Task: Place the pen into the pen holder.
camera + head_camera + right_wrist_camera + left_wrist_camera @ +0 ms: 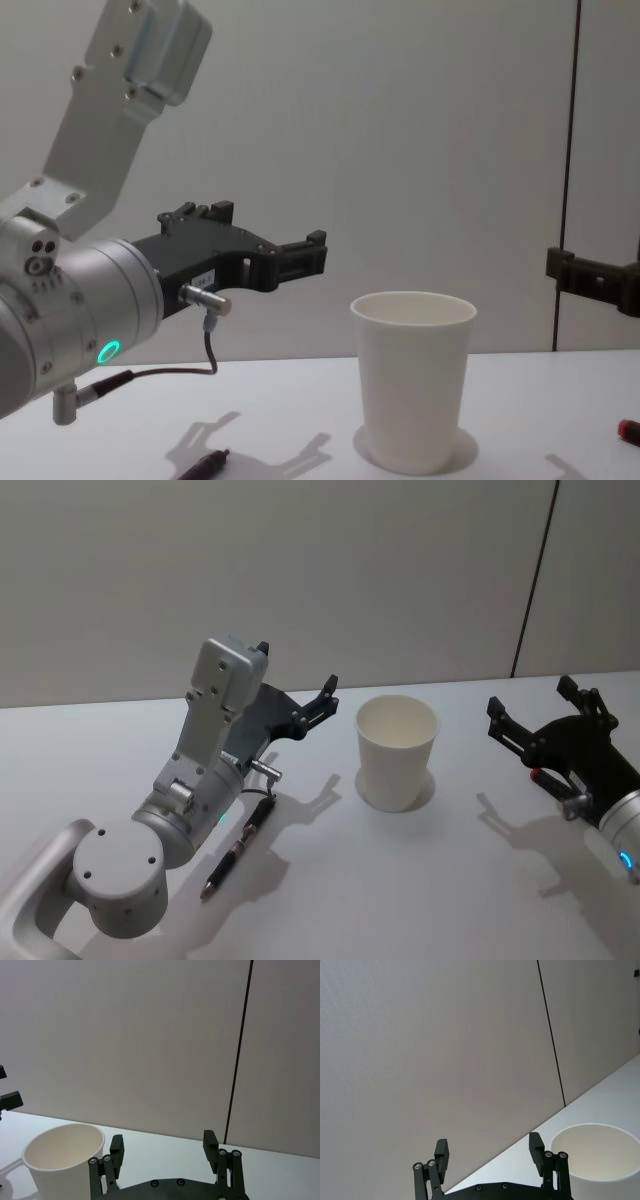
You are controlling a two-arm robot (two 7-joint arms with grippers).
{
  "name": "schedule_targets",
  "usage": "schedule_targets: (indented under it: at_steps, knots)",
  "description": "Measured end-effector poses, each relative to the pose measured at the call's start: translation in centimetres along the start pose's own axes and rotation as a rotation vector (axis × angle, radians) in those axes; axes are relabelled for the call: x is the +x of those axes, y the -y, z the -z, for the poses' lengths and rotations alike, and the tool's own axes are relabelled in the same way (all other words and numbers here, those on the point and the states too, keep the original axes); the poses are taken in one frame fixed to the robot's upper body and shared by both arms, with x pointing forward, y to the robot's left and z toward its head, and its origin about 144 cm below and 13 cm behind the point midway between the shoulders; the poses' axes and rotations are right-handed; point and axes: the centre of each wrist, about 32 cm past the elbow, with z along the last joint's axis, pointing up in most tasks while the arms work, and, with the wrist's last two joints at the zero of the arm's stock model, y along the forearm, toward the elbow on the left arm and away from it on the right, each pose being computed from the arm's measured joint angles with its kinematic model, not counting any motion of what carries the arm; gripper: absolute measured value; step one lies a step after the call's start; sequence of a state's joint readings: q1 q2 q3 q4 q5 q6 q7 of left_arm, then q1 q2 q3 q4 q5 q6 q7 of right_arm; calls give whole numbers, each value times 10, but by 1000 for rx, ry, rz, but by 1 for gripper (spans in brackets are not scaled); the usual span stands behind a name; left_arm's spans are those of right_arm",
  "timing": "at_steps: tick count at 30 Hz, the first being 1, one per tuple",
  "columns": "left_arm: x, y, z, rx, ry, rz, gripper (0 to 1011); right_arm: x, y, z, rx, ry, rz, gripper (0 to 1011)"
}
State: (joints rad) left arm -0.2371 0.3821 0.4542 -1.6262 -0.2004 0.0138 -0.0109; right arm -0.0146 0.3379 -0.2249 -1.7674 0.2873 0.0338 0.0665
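While the pen (240, 845) lay flat on the white table (400, 900) beside the left arm, the left gripper (296, 667) hung raised over the table with its fingers spread and nothing between them. Right of both, the paper cup (397, 755) stood upright mid-table, apart from the pen. Farther right, the right gripper (531, 697) hovered with fingers spread, also empty.
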Motion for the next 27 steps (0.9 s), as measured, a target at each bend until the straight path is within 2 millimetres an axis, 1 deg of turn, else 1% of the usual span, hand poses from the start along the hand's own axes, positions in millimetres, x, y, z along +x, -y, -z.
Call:
schedule_targets:
  at_steps: [27]
  knots:
    - [0, 0, 0, 0, 0, 0, 1001, 0, 0, 0, -1, -1, -1, 1001]
